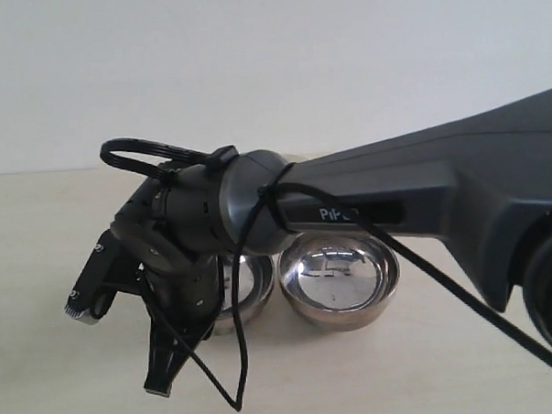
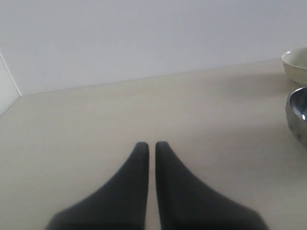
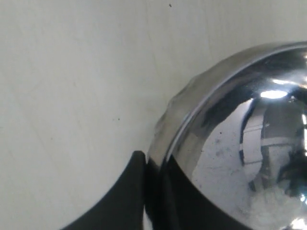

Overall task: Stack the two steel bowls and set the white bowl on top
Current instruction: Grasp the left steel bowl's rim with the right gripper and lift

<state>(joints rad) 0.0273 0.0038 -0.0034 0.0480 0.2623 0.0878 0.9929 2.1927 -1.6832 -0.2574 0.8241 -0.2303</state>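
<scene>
The right gripper (image 3: pixel 152 161) has its two dark fingers (image 3: pixel 127 196) pressed together on the rim of the ribbed steel bowl (image 3: pixel 225 143). One finger lies against the ribbed outer wall and the other sits just inside the mirrored hollow, so the thin metal edge is pinched between them. The bowl's base cannot be seen in the right wrist view, so whether it is resting on the pale table (image 3: pixel 72 96) cannot be told from there.

In the exterior view the right arm (image 1: pixel 395 202) reaches across from the right. Its dark wrist and cable hide the left part of the ribbed steel bowl, which stands on the table just beside the other steel bowl (image 1: pixel 339 279). The two rims are close, and the other one is upright and open to the camera.

The left gripper (image 2: pixel 149 144) hangs over bare table with its fingers nearly together, only a thin slit between them and nothing in it. Well off to its side, at the picture's edge, stands the white bowl (image 2: pixel 295 64). Near it is a curved strip of a steel bowl (image 2: pixel 298 120); which of the two it is cannot be told.
</scene>
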